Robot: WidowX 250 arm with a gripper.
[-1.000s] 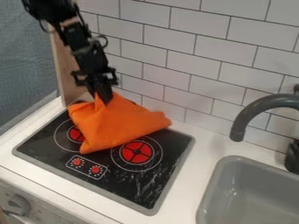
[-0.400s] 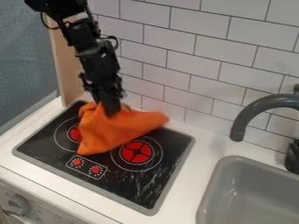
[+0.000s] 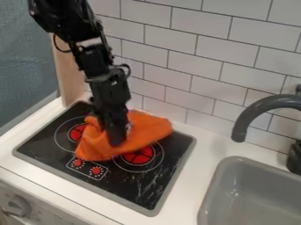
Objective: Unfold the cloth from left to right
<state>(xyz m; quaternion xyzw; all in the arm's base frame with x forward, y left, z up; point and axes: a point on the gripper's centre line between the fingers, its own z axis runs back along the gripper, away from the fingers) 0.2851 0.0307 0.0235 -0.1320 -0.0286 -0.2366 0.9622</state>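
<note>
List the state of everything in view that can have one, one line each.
Cloth: bunched, not spread flat, lying on the stove.
Tool: pointing down, its tip at the cloth.
Stove: partly covered by the cloth.
Left burner: partly covered.
Right burner: partly covered.
Faucet: spout bent down, no water seen running.
Front knob: setting cannot be told.

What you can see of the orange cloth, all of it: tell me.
The cloth is orange and looks like soft, thin fabric. It lies crumpled, not spread flat, on the black stovetop, partly over both red burners. One end comes down beside the printed controls; the other points toward the tiled wall. The gripper hangs over its middle, seemingly touching it.
</note>
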